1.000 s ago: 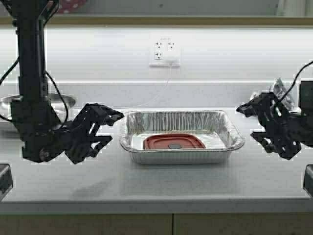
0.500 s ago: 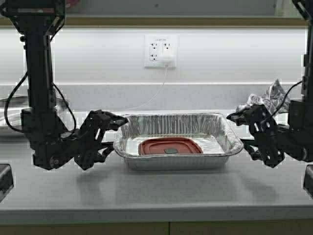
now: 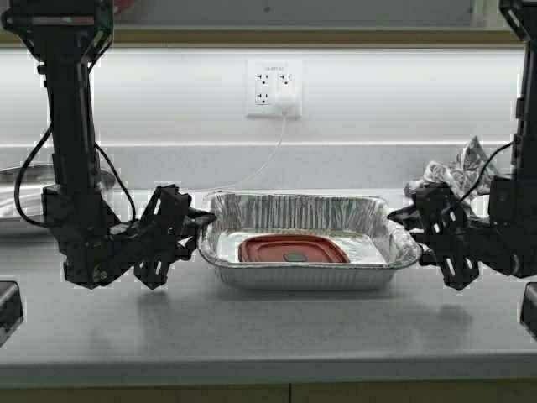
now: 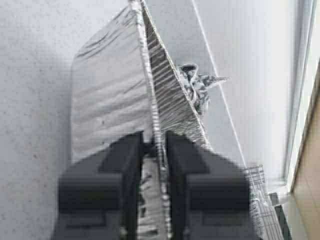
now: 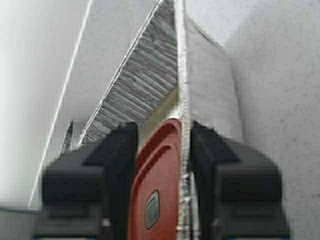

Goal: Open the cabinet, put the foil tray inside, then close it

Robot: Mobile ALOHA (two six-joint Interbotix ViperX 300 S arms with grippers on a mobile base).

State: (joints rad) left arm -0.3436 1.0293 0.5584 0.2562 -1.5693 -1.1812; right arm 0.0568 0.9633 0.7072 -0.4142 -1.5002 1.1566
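The foil tray (image 3: 294, 201) sits on the grey counter with a red lid (image 3: 292, 249) lying flat inside it. My left gripper (image 3: 200, 227) is at the tray's left end. In the left wrist view its fingers are closing on the rolled rim, left gripper (image 4: 154, 142) on foil tray (image 4: 105, 110). My right gripper (image 3: 401, 222) is at the right end. It straddles that rim while open, right gripper (image 5: 163, 132), with the red lid (image 5: 160, 185) showing in the gap beside the foil tray (image 5: 135, 85). Of the cabinet, only a tan lower edge (image 3: 336, 36) and part of the grey inside show at the top.
A wall outlet (image 3: 274, 88) with a white cable is behind the tray. A steel bowl (image 3: 17, 180) sits at the far left behind my left arm. Crumpled foil (image 3: 457, 172) lies at the back right. The counter's front edge (image 3: 268, 357) runs below.
Both grippers have moved inward from beside the tray to its two end rims, and the left one is closing on its rim. The scene shifted slightly, so the robot has moved a little.
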